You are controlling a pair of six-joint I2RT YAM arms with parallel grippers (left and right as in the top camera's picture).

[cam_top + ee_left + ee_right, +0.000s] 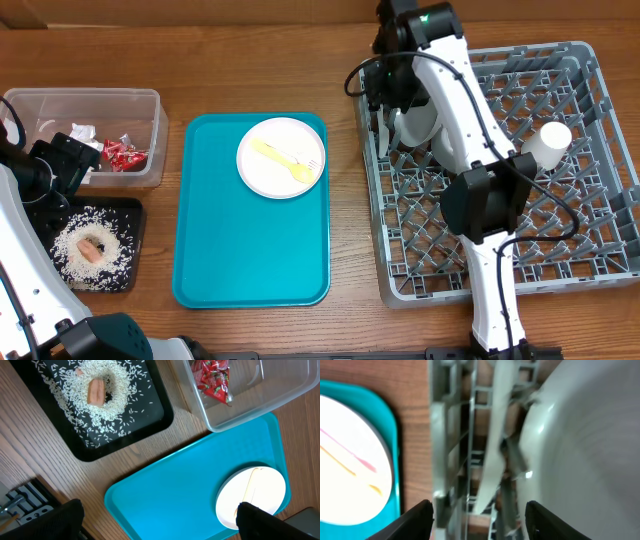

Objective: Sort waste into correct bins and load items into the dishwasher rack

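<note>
The grey dishwasher rack is at the right and holds a small white cup. My right gripper is open over the rack's back-left corner. In its wrist view the open fingers straddle the rack's grey edge and a white utensil beside a white dish. A pinkish-white plate with a yellow utensil lies on the teal tray. My left gripper is open and empty between the clear tub and the black tray.
The clear tub holds red wrappers and white paper. The black tray holds rice grains and an orange food square. The teal tray lies between the bins and the rack. The right arm stretches across the rack.
</note>
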